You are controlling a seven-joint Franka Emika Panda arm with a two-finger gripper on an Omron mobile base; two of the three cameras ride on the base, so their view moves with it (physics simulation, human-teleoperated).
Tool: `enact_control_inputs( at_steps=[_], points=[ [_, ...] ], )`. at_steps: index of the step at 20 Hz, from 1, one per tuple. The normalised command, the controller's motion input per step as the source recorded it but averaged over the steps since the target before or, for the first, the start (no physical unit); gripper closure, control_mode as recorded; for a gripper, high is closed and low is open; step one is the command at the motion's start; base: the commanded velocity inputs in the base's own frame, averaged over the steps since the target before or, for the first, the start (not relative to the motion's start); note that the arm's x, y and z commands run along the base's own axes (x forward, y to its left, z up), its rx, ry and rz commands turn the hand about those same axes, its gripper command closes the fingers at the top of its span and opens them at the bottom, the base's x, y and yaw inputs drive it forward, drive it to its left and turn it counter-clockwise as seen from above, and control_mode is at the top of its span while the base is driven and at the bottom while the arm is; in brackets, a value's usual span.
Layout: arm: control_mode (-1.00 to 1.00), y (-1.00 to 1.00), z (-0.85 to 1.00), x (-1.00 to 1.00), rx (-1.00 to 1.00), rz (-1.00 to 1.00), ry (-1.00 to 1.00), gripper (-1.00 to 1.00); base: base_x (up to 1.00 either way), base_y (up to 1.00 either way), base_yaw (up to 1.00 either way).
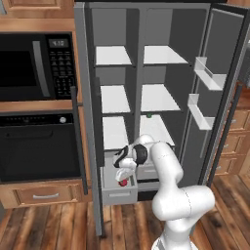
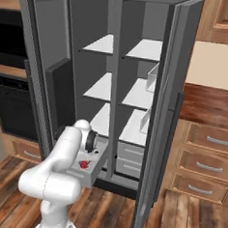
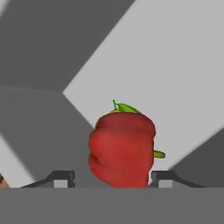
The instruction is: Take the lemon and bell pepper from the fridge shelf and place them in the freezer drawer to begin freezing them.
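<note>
While over the freezer drawer [image 1: 118, 194] | end effector [image 3: 113, 178] parted, flanking bell pepper [image 3: 122, 147] | wood floor [image 1: 58, 227]

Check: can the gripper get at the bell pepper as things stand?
Probably yes. The gripper hangs right over the bell pepper in the pulled-out freezer drawer, a fingertip on each side, nothing between.
</note>
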Motion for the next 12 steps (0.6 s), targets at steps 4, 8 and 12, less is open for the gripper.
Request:
enact_control_inputs(
  at_steps=[4,8,12],
  points=[
    [-1.0,0.0,-0.38,-1.0,0.02,0.0,-0.03,-1.0,0.0,0.0,0.0],
    [-1.0,-0.02,0.29,-0.78,0.0,-0.05,-0.03,-1.0,0.0,0.0,0.0],
    [-1.0,-0.3,0.98,-0.17,0.0,-0.12,-0.06,-1.0,0.0,0.0,0.0]
  ],
)
